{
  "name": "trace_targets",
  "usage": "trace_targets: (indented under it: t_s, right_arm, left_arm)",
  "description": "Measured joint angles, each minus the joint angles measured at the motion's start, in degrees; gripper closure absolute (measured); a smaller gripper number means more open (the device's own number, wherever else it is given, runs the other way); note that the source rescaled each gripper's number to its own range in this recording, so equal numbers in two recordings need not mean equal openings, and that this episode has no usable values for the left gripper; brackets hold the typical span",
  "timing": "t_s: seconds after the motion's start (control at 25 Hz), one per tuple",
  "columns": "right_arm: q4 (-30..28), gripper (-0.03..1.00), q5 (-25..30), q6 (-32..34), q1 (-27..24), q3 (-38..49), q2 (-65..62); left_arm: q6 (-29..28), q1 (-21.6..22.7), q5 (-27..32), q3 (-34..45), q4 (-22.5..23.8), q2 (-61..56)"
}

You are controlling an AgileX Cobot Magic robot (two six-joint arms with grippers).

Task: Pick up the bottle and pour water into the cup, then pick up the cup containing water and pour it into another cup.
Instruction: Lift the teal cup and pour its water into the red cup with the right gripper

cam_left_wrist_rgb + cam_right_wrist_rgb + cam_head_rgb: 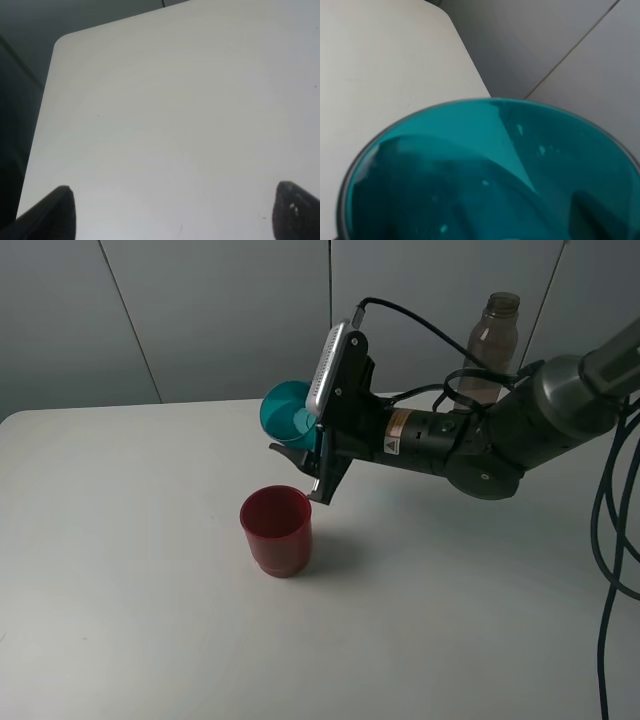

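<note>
The right claw [305, 445] is clamped tight on the teal cup [288, 412]. Its dark fingers pinch the cup's sides near the base end, and the cup's mouth juts out beyond the fingertips. The arm reaches in from the right of the exterior high view, with the wrist rolled so that the claw lies on its side.

The teal cup hangs in the air directly above the red cup [277, 530], with a clear gap between them. It is tipped far over, so its long axis runs close to level. Its mouth faces the left of the view and partly toward the camera, and its base points back into the claw. In the right wrist view the cup's rim and inner wall [490, 175] fill most of the picture, with a few small droplets clinging to the inside.

The red cup stands upright on the white table [120, 540], mouth up. The bottle [492, 340] stands upright at the far edge of the table, behind the right arm and well apart from both cups.

The left claw [175, 217] appears only in its own wrist view. Its two dark fingertips [55, 215] are spread wide over bare table, with nothing between them.
</note>
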Motion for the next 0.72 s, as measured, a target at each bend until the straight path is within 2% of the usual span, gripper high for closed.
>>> trace_targets:
  t_s: [0.48, 0.72]
  right_arm:
    - [-1.06, 0.93, 0.22, -20.59, 0.00, 0.00, 0.00]
    - [0.32, 0.93, 1.79, -26.85, 0.00, 0.00, 0.00]
  left_arm:
    - [0.00, 0.00, 0.00, 0.00, 0.00, 0.00]
    - [-0.15, 0.00, 0.00, 0.00, 0.00, 0.00]
